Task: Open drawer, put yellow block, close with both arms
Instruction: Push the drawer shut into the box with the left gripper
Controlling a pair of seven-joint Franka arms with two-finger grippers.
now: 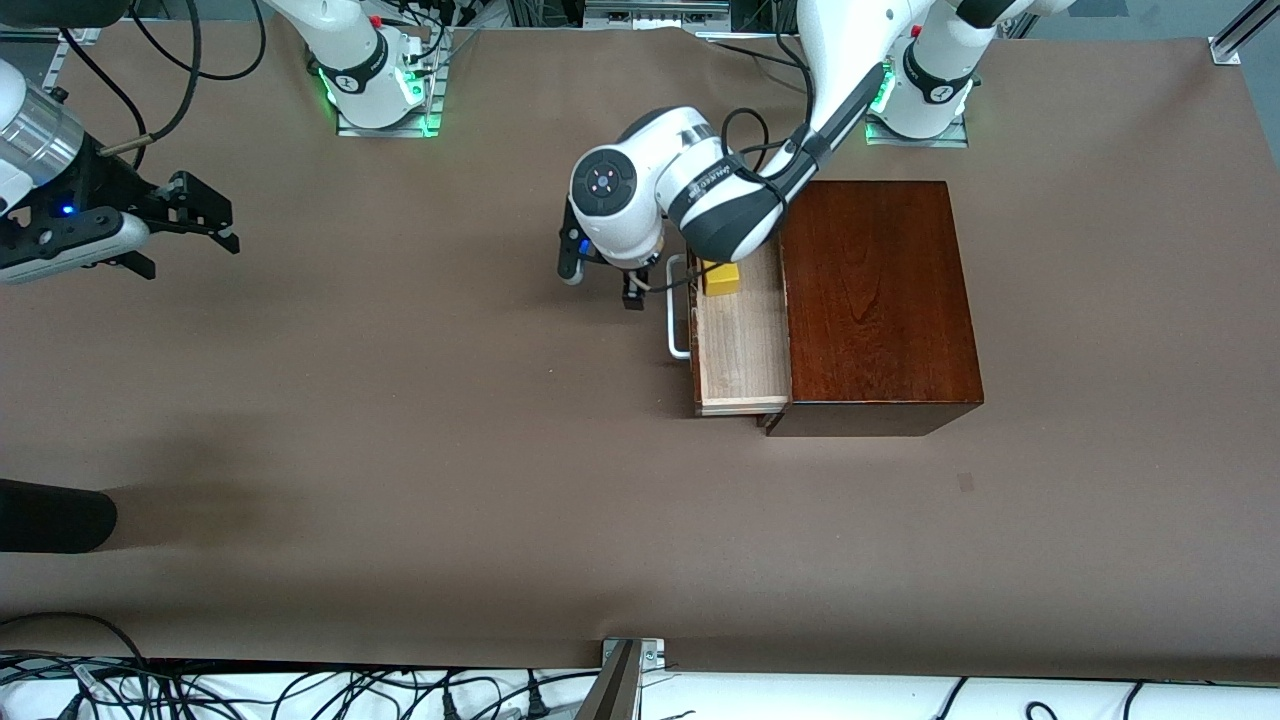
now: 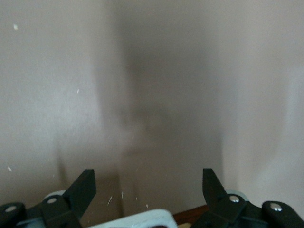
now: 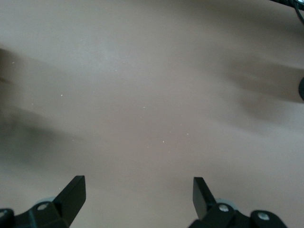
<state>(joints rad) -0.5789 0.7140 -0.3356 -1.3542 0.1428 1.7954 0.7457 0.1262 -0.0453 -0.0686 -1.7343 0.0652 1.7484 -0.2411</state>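
Two white arms work a brown surface (image 1: 400, 480) that carries one dark wooden box (image 1: 878, 300), its single drawer (image 1: 740, 345) pulled out toward the right arm's end, and one yellow block (image 1: 721, 278). The block lies inside the drawer tray, at the corner farther from the front camera, partly under the left arm's wrist.

Only the front view shows box, drawer and block together. There the left pincer (image 1: 600, 285) hangs low over the surface just outside the drawer's white handle (image 1: 677, 310), at about nine o'clock from the block. The left wrist view adds what the front view hides: the pincer (image 2: 149, 187) is spread wide and holds nothing, with a sliver of white handle and dark wood at the frame's edge between its fingers (image 2: 81, 190).

The right pincer (image 1: 205, 215) waits over the surface at the right arm's end, at roughly nine o'clock from the box and well apart from it. Its own wrist view shows the pincer (image 3: 138, 194) likewise wide open and empty, over plain surface.

Open room runs along the front-camera edge and across the stretch between the two pincers. The box's six o'clock side sits well in from the surface edge.
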